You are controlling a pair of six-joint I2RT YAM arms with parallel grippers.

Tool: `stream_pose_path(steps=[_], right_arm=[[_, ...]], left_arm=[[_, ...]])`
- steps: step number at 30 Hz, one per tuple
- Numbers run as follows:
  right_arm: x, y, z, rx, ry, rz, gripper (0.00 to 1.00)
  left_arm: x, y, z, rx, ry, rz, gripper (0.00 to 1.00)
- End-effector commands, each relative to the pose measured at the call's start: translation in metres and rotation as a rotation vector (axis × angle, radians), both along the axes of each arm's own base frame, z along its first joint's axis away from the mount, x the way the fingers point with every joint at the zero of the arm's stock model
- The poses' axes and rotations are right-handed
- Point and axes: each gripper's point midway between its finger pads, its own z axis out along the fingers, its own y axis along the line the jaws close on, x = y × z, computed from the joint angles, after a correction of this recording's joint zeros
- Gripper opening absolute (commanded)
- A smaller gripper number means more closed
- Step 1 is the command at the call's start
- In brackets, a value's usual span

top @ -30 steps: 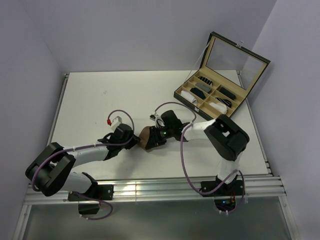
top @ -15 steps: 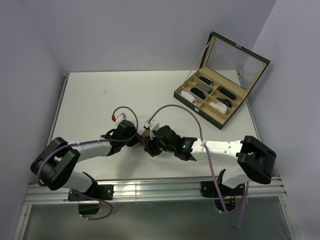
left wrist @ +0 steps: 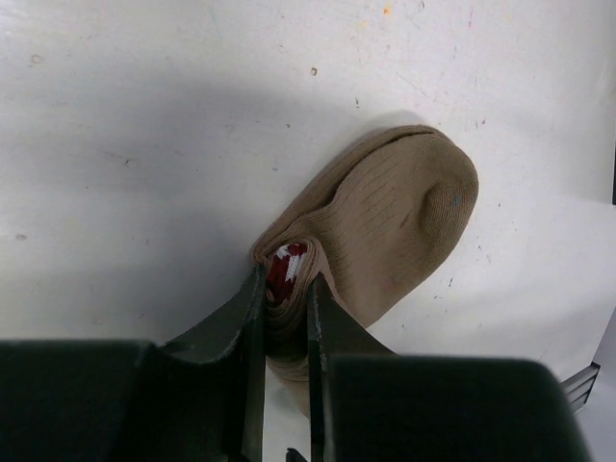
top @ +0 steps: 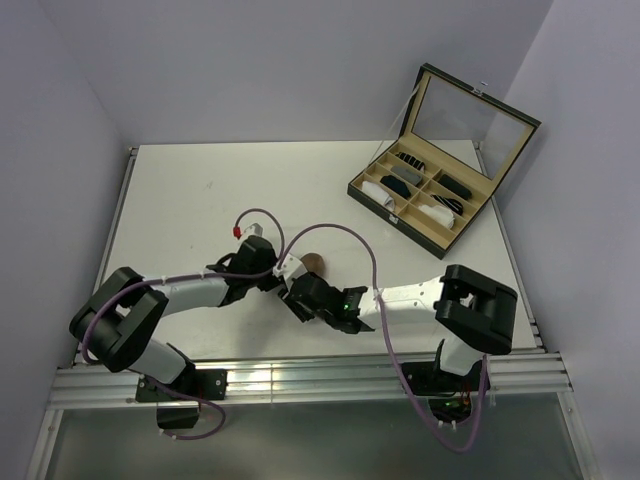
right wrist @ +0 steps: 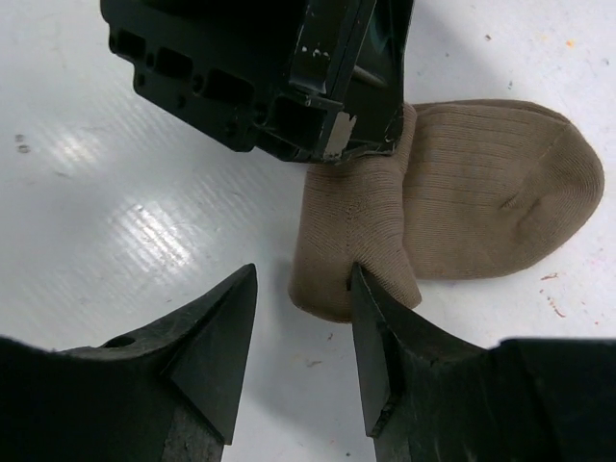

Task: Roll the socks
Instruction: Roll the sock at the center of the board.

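A tan-brown sock (left wrist: 399, 217) lies on the white table, its toe end flat (right wrist: 500, 192) and its cuff end rolled up. My left gripper (left wrist: 286, 279) is shut on the roll, with the red-and-white cuff (left wrist: 286, 263) showing between its fingers. My right gripper (right wrist: 303, 274) stands open at the roll's end (right wrist: 351, 241); its right finger (right wrist: 375, 322) touches the roll's side and the roll's end reaches in between the jaws. In the top view both grippers meet at the sock (top: 314, 263), the left gripper (top: 277, 272) from the left and the right gripper (top: 298, 292) from the right.
An open case (top: 385, 195) with compartments holding small sock rolls stands at the back right, its glass lid (top: 470, 105) raised. An aluminium rail (top: 300, 380) runs along the near table edge. Purple cables loop over both arms.
My right gripper has opened and let go of the roll, and it has turned. The left gripper stays shut on the sock and has shifted slightly right.
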Motion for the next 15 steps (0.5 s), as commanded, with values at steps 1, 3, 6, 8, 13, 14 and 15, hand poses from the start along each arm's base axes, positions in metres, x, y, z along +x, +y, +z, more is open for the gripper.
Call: stream_pose_path(steps=[1, 3, 6, 8, 13, 14, 15], right_arm=[[0.02, 0.004, 0.016, 0.0, -0.09, -0.069, 0.51], [0.021, 0.002, 0.011, -0.02, -0.092, -0.077, 0.52], [0.023, 0.002, 0.005, -0.038, -0.094, -0.081, 0.53], [0.024, 0.002, 0.003, -0.042, -0.096, -0.088, 0.53], [0.027, 0.0, 0.001, -0.058, -0.105, -0.108, 0.54], [0.026, 0.001, 0.003, -0.051, -0.102, -0.103, 0.54], [0.025, 0.002, 0.007, -0.038, -0.098, -0.098, 0.54]], left_arm=[[-0.027, 0.012, -0.032, 0.096, 0.119, -0.07, 0.0], [-0.029, 0.008, -0.033, 0.083, 0.129, -0.09, 0.0], [-0.029, 0.007, -0.033, 0.087, 0.131, -0.102, 0.0], [-0.03, 0.007, -0.033, 0.087, 0.133, -0.107, 0.0], [-0.03, 0.007, -0.034, 0.099, 0.135, -0.118, 0.0], [-0.03, 0.008, -0.035, 0.103, 0.136, -0.116, 0.0], [-0.03, 0.009, -0.035, 0.107, 0.137, -0.114, 0.0]])
